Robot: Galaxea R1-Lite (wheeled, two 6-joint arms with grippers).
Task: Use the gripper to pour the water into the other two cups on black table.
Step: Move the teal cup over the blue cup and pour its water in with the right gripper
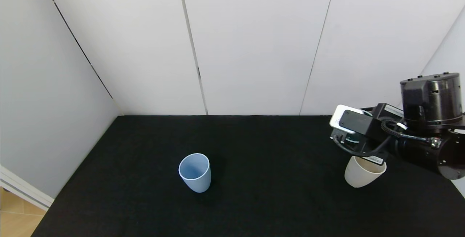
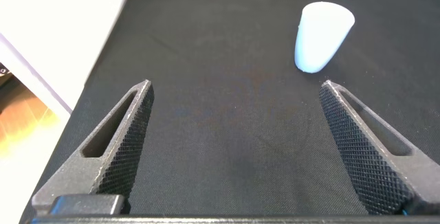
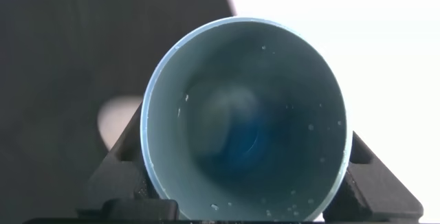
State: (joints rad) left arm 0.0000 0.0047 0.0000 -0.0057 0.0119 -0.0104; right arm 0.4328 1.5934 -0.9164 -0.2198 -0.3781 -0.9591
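Right arm reaches in from the right edge of the worktop (image 1: 254, 150), wrist rolled, white-topped module facing up and toward the left. Right gripper (image 1: 350, 141) hangs well above the worktop, mostly hidden under the module and cables in the head view. Right wrist view: its fingers (image 3: 120, 162) are clenched on either side of a teal cup (image 3: 244, 121), whose open mouth faces the camera; droplets of water (image 3: 309, 128) cling to the inner wall, and no pooled liquid can be made out. A pale patch beside the teal cup's rim in that view may be the beige cup; cannot tell for certain. Only a sliver of the teal cup shows under the module in the head view. Beige cup stands upright near the right edge, about midway between the far and near edges. Blue cup (image 1: 195, 172) stands upright near the worktop's middle, slightly toward the left, well apart from the beige cup. Left gripper (image 2: 237, 148) is out of the head view; its own camera shows both fingers (image 2: 124, 141) released and spread wide above bare worktop near the left edge, the blue cup (image 2: 322, 35) farther off beyond them.
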